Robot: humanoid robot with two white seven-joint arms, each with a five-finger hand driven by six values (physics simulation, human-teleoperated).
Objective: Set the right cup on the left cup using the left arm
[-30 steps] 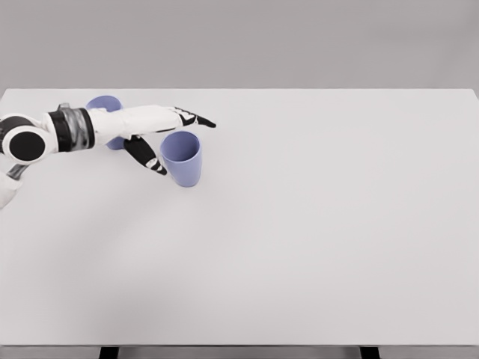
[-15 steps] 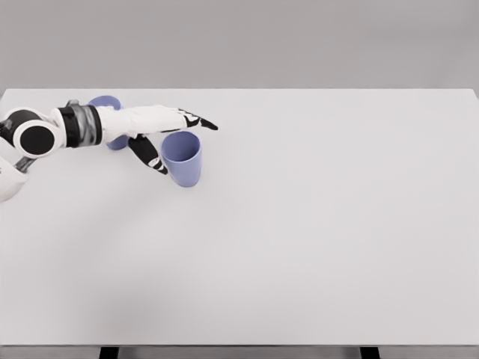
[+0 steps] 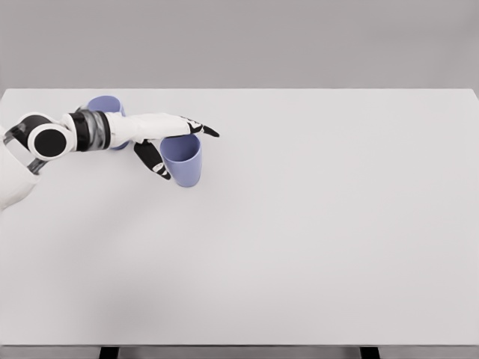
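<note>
Two blue cups stand on the white table (image 3: 299, 224). The right cup (image 3: 183, 160) is upright with its mouth open upward. The left cup (image 3: 103, 105) sits farther back and left, mostly hidden behind my left forearm. My left hand (image 3: 182, 146) reaches in from the left and is at the right cup: the straight fingers (image 3: 196, 126) lie along the rim's far side and the thumb (image 3: 153, 160) points down on the cup's near left side. The hand is open around the cup, not closed on it. The cup rests on the table.
Behind the table is a plain grey wall. The table's dark legs (image 3: 109, 352) show at the bottom edge.
My left arm has shifted right and slightly down, bringing the fingers onto the right cup's rim and the thumb closer to its side. The cup has not moved.
</note>
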